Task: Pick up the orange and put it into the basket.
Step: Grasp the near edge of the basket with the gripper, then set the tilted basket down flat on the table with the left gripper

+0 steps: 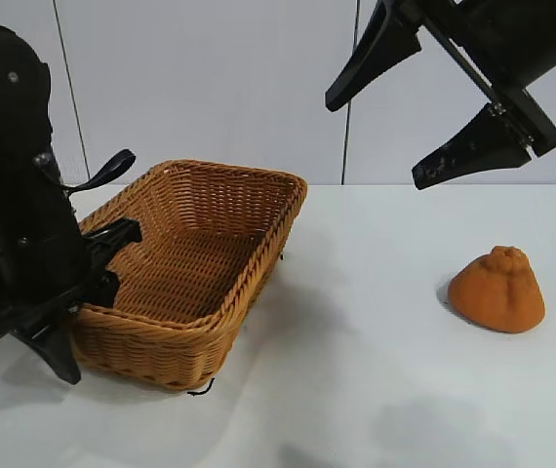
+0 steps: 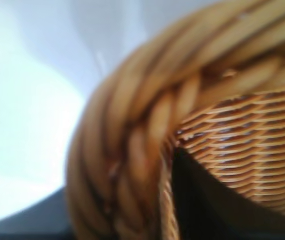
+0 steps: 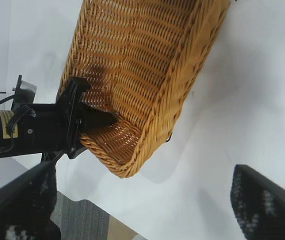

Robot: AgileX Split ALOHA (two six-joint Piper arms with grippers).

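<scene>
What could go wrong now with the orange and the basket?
1. The left claw pinches the basket by its rim at one corner. If that arm lifts or pulls, the basket might tip or slide on the table.
2. The orange sits far from the basket, with the right claw open high above it. A grab on its sloping sides could slip, so it may roll away.
</scene>
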